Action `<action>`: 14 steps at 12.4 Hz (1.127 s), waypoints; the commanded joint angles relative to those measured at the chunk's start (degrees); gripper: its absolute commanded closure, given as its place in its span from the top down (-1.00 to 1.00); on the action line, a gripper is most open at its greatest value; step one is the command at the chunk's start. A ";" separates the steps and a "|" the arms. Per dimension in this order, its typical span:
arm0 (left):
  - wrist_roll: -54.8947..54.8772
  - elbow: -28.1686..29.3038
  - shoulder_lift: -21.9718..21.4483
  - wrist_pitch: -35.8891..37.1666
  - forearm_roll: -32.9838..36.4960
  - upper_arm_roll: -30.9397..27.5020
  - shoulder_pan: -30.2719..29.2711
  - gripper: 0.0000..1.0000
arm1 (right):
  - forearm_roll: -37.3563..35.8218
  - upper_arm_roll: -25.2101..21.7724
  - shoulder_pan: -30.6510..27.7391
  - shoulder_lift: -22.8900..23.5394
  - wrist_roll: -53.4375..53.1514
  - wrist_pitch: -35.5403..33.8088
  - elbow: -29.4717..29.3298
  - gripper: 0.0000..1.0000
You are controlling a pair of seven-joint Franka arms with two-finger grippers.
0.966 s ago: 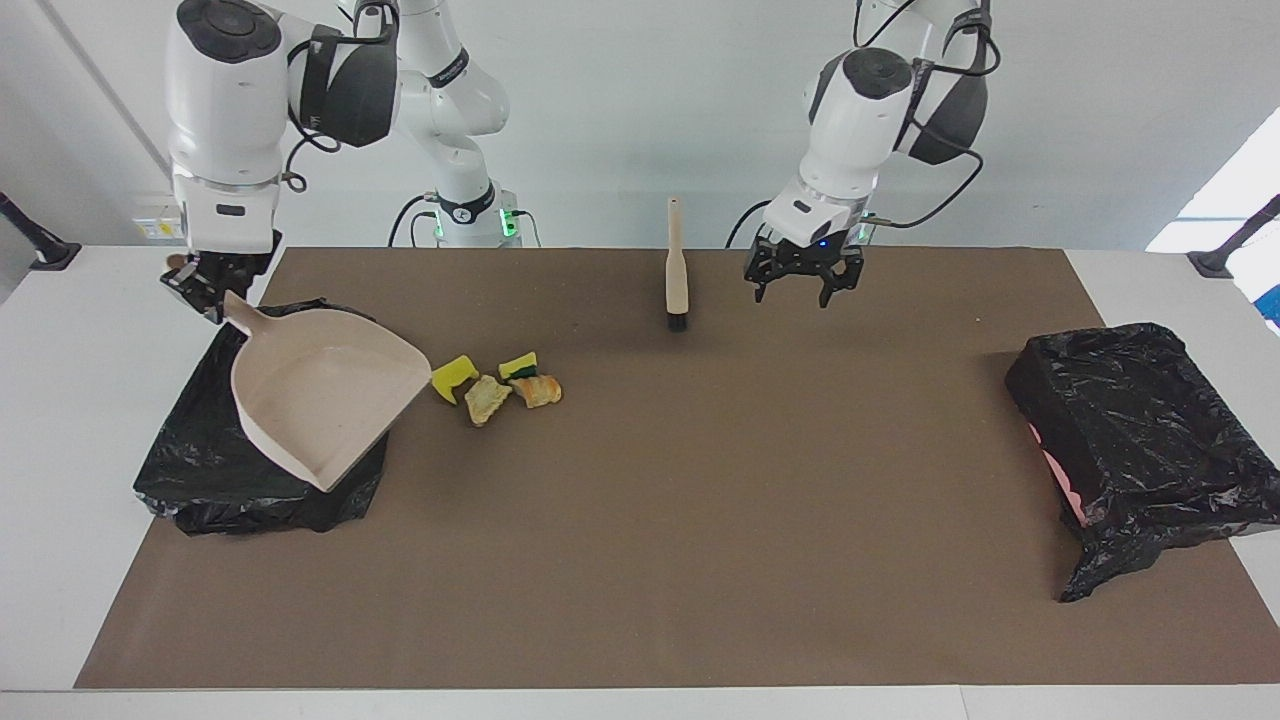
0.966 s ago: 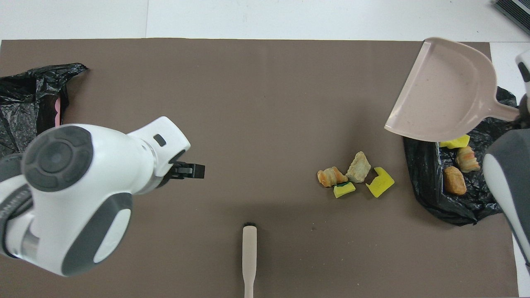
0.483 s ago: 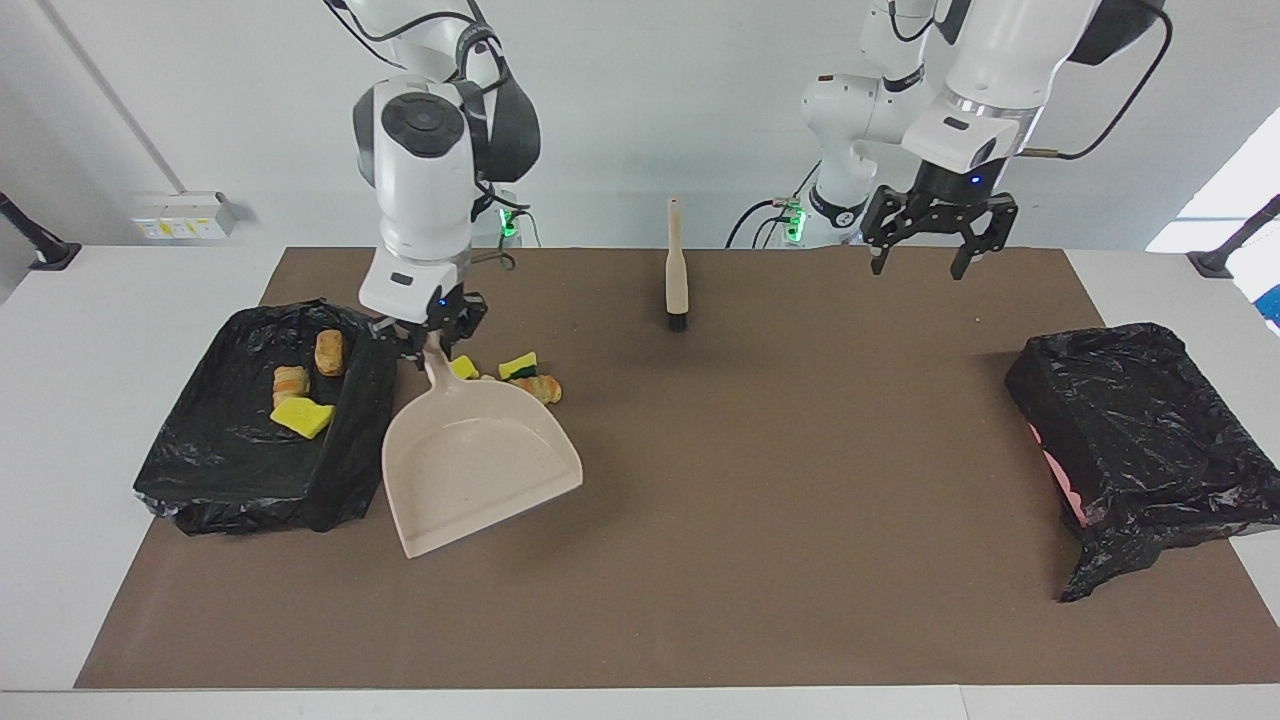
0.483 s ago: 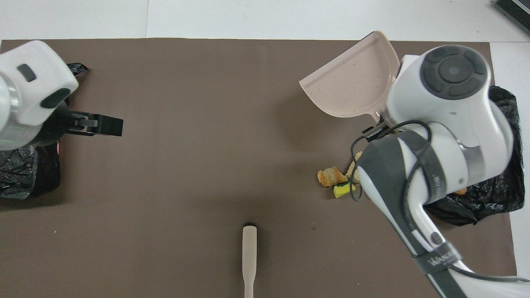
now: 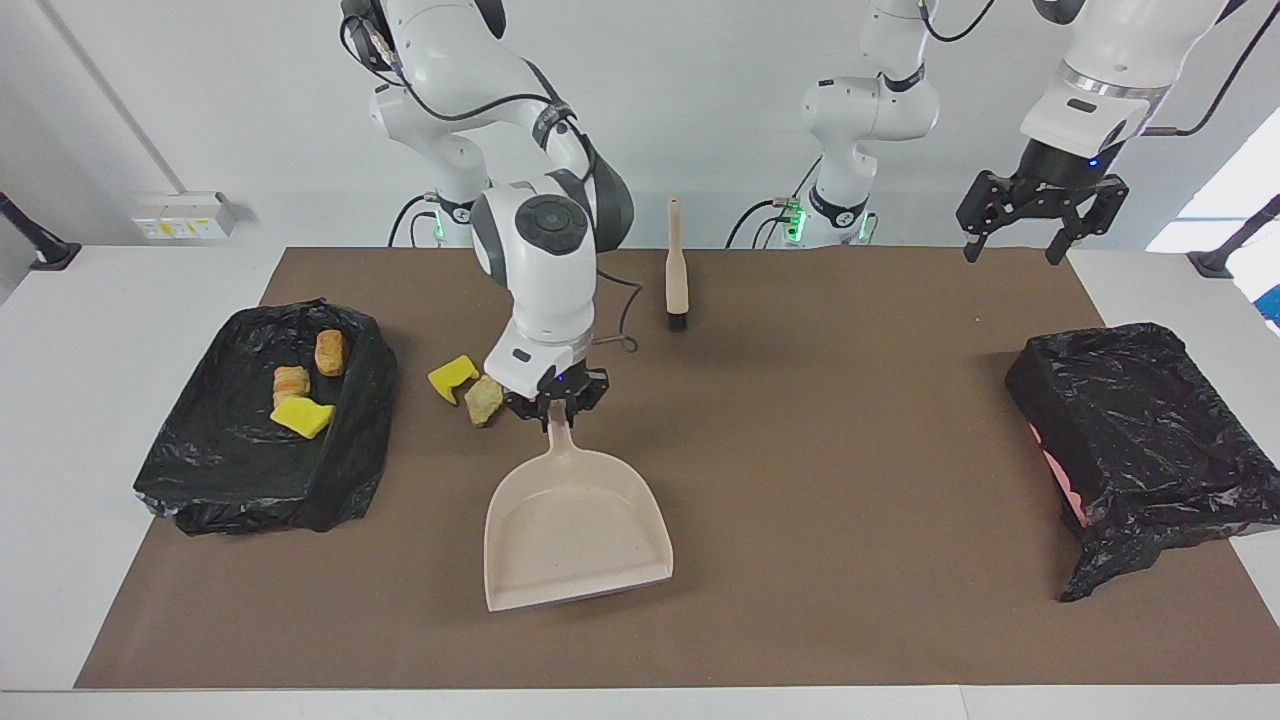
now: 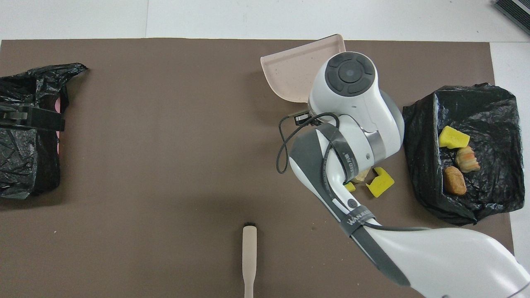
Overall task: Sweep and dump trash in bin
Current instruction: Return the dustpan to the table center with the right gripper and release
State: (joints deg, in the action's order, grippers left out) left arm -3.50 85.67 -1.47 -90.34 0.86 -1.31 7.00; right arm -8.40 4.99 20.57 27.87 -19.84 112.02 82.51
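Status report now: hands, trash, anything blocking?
Right hand shut on dustpan handle. Left hand open, waiting. Three scraps in bin; two scraps visible on mat. Nothing blocking.

White table (image 5: 120, 300) with brown mat (image 5: 800, 450), plain white wall (image 5: 700, 100)

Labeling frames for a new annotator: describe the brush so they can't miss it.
Start at the brown mat and find its edge nearest the robots, midway between the two arm bases. The brush lies there alone, apart from the scraps and the bins. It is a slim beige stick with a short black bristle tip, unlike the broad beige dustpan.
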 commanded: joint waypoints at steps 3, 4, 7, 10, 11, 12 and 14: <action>-5.03 1.25 -2.22 3.86 0.28 0.34 -3.93 1.00 | 12.32 1.25 4.82 11.06 -14.35 5.30 -11.33 -1.00; -4.85 1.35 -2.31 3.86 0.37 0.34 -4.02 1.00 | 12.62 1.34 5.09 11.24 -14.53 5.75 -10.97 -1.00; -4.85 1.43 -2.40 5.09 0.46 0.25 -4.19 1.00 | 12.62 1.25 7.29 11.94 -17.25 9.09 -7.56 -1.00; -4.41 1.43 -2.40 6.40 0.46 0.25 -4.19 1.00 | 12.27 1.16 6.85 10.27 -16.99 9.97 -1.14 -1.00; -4.06 1.26 -2.40 6.41 0.46 0.25 -4.10 1.00 | 12.18 1.16 6.59 10.19 -16.73 11.37 -0.43 -1.00; -4.06 1.08 -2.31 6.32 0.46 0.34 -3.93 1.00 | 12.09 1.25 6.15 10.27 -16.55 11.38 -0.42 -0.74; -3.80 1.17 -2.40 6.58 0.37 0.34 -3.84 1.00 | 10.52 0.99 6.85 10.10 -16.46 11.29 -1.12 0.99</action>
State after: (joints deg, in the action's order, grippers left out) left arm -7.62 85.86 -2.67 -84.62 0.86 -1.30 3.46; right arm 3.12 5.93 27.72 39.47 -36.12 121.75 79.05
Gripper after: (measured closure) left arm 0.000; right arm 0.586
